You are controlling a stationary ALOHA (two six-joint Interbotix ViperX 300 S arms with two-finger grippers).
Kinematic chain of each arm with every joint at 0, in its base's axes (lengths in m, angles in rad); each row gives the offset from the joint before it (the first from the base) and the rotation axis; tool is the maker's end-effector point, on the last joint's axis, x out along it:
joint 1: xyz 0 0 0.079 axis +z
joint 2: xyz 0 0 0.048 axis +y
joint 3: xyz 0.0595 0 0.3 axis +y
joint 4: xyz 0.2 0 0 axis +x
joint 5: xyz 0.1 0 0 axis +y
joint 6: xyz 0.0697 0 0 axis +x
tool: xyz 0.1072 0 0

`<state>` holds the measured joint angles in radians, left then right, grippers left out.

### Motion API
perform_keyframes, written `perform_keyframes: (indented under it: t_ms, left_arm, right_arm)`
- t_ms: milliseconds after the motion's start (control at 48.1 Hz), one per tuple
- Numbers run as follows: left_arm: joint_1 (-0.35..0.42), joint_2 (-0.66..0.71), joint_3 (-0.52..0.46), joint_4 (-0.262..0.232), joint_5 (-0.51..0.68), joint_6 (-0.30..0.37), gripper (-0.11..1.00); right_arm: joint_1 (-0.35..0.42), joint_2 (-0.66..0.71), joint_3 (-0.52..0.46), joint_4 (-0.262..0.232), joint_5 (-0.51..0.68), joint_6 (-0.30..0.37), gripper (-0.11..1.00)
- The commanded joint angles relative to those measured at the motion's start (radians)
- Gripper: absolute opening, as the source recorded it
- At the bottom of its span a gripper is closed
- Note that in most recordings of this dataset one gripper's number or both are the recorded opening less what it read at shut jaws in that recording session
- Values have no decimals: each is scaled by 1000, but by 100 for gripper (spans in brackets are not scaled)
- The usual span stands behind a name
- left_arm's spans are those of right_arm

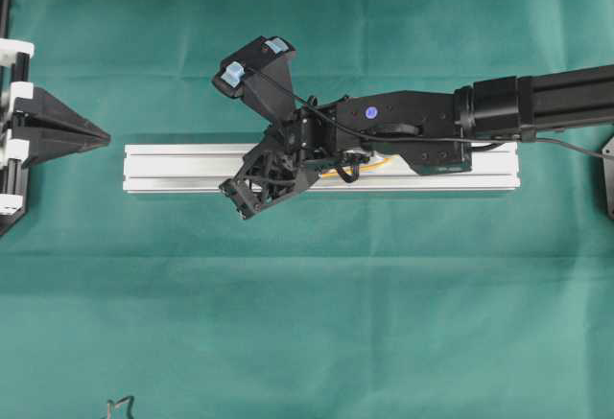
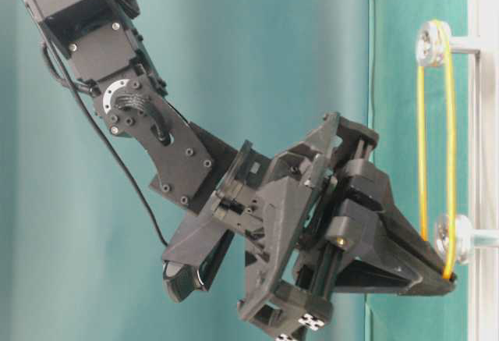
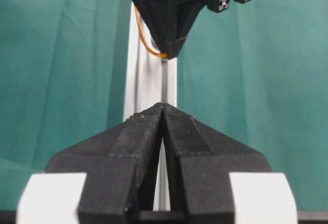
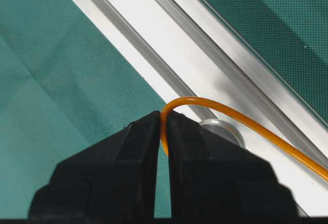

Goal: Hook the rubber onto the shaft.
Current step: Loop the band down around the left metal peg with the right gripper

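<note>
Over the aluminium rail [image 1: 192, 168] on the green cloth [image 1: 307, 323], the right gripper [image 4: 165, 126] has its jaws pinched tight on one end of the orange rubber band [image 4: 246, 121]. The band runs up around the far pulley [image 2: 430, 43], and its pinched end sits right at the near pulley [image 2: 448, 238] on the shaft [image 2: 483, 238]. The left gripper [image 3: 163, 112] sits off the rail's end, jaws pressed together, holding nothing.
</note>
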<state>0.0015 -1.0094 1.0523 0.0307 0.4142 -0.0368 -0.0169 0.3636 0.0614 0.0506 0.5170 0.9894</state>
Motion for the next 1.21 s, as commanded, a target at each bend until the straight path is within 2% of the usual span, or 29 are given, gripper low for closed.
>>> perform_keyframes:
  t_ms: [0,562,1186]
  left_arm:
    - [2,9,-15,2,-5,-2,0]
    - [0,9,-12,3,-5,-2,0]
    - [2,9,-3,2,-5,-2,0]
  right_arm:
    - [3,-17,-34,3,-14,0,8]
    - [18,5,-29,40,0,-8,8]
    - [40,-12,-11,38,41,-8,8]
